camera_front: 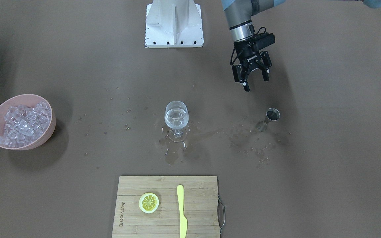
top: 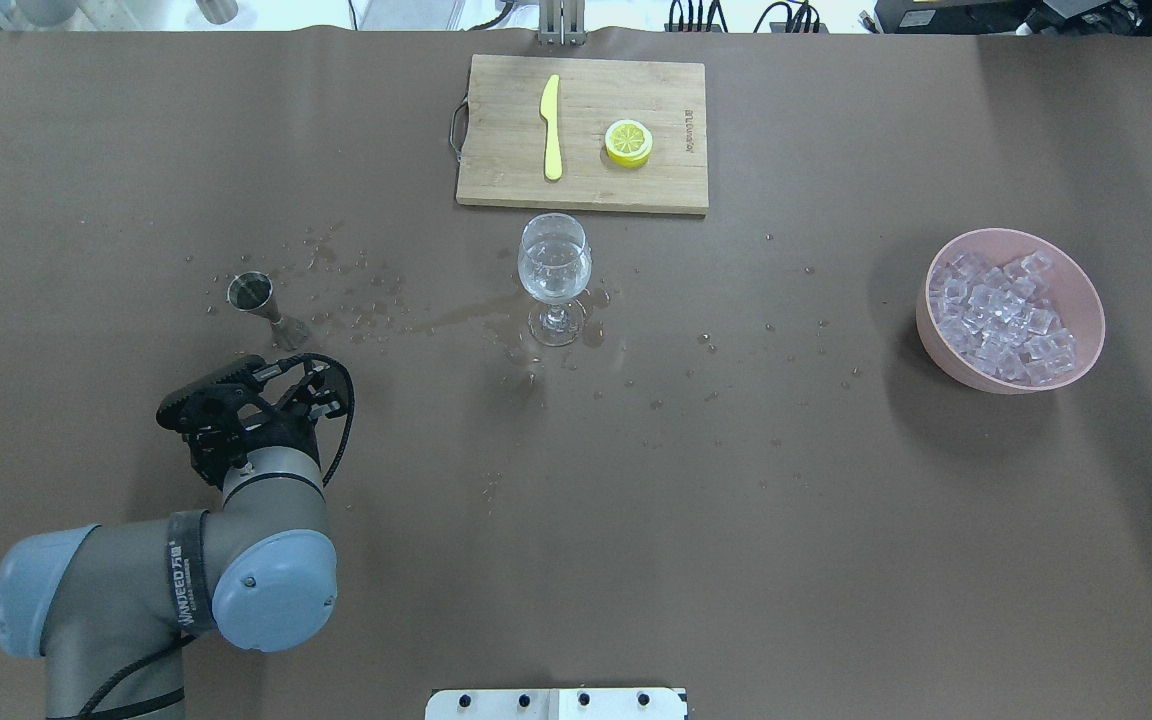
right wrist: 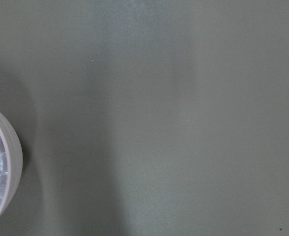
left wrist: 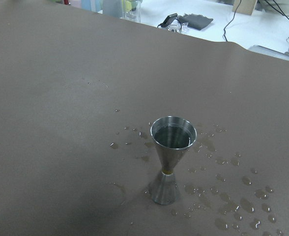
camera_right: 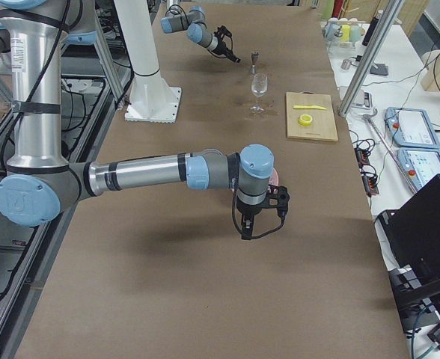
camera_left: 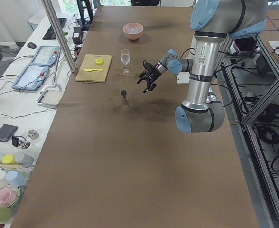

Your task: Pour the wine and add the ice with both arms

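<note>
- Brown matte sheeting is covering the counter (camera_front: 326, 165) and filling every view.
- Clear, thin glass is forming the stemmed wine glass (camera_front: 177, 123), which is standing upright at the centre of the front-facing view. The water-clear wine (camera_front: 176, 118) is sitting in its rounded bowl.
- A glossy wet spill (camera_front: 174, 155) is pooling around the glass's foot and trailing off in scattered droplets toward the right of that frame.
- Brushed steel is shaping the hourglass-like jigger (left wrist: 170, 162), which is standing upright among those droplets, right of centre, with its wider cone opening upward.
- The left tool (camera_front: 256, 82) is hanging in the upper right of the front-facing view, higher in the frame than the jigger and apart from it. Its black fingers are spreading wide and gripping nothing.
- A smooth pink bowl (camera_front: 50, 129) is sitting at the left edge of that view, well apart from the glass. The ice (camera_front: 23, 124) is heaping inside it as small, clear, glinting cubes.
- The right tool (camera_right: 261, 217) is showing only in the right side view, mid-frame, pointing downward. It is parting fully and holding nothing.
- A bamboo cutting board (camera_front: 200, 218) with a wire handle is lying at bottom centre, carrying a round yellow lemon slice (camera_front: 148, 202) and a flat yellow knife (camera_front: 181, 211), which are lying apart.
- A white metal pedestal (camera_front: 174, 23) is standing at top centre.
</note>
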Controlling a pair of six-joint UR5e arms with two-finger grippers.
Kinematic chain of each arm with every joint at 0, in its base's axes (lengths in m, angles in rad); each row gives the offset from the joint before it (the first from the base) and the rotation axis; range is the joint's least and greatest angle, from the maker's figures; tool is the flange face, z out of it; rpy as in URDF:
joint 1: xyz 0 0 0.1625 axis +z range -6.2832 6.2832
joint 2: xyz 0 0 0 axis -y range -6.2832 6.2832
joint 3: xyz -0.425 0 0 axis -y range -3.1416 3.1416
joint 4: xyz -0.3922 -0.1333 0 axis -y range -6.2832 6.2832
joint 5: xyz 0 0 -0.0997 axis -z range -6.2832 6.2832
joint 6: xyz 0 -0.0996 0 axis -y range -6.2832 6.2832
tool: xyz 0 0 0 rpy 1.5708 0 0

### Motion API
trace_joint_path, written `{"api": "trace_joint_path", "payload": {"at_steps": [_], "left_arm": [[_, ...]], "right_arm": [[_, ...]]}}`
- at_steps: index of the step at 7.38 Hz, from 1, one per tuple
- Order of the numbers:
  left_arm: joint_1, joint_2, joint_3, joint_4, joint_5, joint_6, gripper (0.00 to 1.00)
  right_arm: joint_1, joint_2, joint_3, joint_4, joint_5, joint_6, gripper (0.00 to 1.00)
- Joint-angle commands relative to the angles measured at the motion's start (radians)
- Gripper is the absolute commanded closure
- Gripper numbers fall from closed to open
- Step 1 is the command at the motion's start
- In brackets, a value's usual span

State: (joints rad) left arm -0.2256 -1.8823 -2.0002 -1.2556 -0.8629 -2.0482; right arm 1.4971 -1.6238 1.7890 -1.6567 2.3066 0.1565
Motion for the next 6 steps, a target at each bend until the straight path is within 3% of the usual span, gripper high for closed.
{"api": "trace_joint_path", "payload": {"at_steps": [1, 2, 6], "left_arm": [[-0.003, -0.041, 0.053, 0.071, 0.044, 0.005, 0.03], [-0.003, -0.044, 0.072, 0.073, 0.109, 0.005, 0.03], [-0.008, -0.064, 0.207, 0.065, 0.171, 0.000, 0.03]], "right_arm": [[-0.001, -0.001, 0.000, 0.000, 0.010, 0.000, 0.00], [-0.001, -0.001, -0.002, 0.000, 0.010, 0.000, 0.00], [-0.001, 0.001, -0.007, 0.000, 0.011, 0.000, 0.00]]}}
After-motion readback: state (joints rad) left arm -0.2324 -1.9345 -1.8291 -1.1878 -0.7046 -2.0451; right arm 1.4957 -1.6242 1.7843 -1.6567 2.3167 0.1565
